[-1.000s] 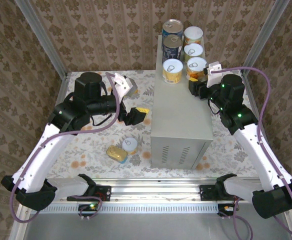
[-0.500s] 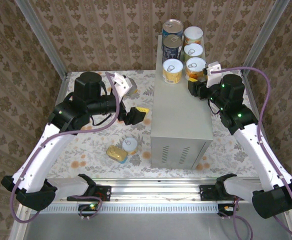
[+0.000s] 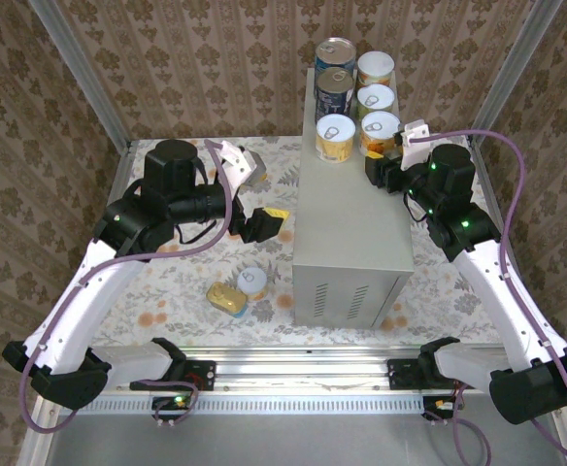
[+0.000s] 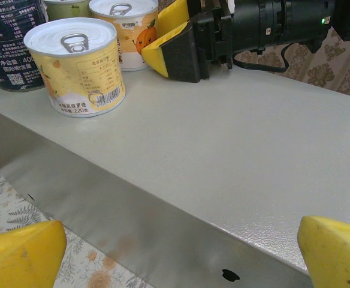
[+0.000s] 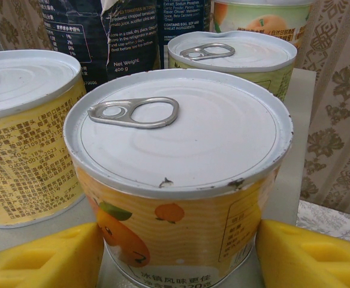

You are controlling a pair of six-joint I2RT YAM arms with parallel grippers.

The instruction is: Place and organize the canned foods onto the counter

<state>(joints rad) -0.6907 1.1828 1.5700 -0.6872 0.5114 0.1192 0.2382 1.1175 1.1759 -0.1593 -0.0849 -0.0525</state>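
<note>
On the floral floor [image 3: 167, 282] lie 1 flat tin [image 3: 224, 297] and 1 short can [image 3: 252, 282]; beyond them the left claw [image 4: 181, 253] gapes wide beside the counter [image 3: 351, 223], at whose far end stand 6 cans [image 3: 335, 97], with the right claw [image 5: 180, 258] flanking 1 orange can [image 5: 178, 162], grip indeterminate.

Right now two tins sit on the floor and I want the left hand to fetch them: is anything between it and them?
Nothing visible does. The open left hand hovers beside the counter, and only bare patterned floor lies between it and the round can and the flat tin, which lie close together.
</note>
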